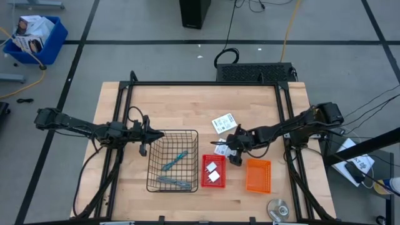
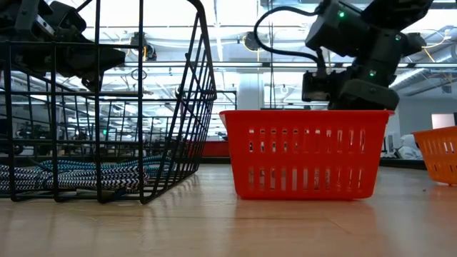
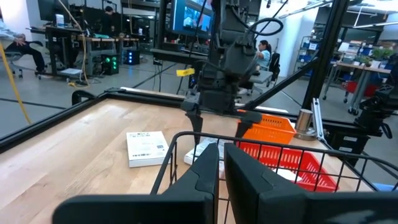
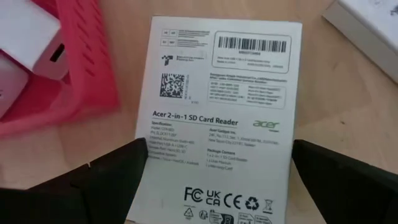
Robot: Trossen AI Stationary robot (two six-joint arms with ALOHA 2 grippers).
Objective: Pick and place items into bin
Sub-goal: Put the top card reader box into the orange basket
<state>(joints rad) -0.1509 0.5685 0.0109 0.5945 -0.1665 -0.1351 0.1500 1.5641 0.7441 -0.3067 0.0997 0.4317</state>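
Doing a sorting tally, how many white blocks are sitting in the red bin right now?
2. One small white block lies toward the table's far side in the red bin; the other white block sits just nearer. Nothing more shows there.

We see a pale wooden table (image 1: 187,106) framed by black rails. Near its front right corner lies a round silver disc (image 1: 279,208) (shiny, lying flat). Beyond the far left corner, on the grey floor, sits a blue bin (image 1: 36,39) with packets inside. A black box (image 1: 192,13) stands on the floor past the far edge.
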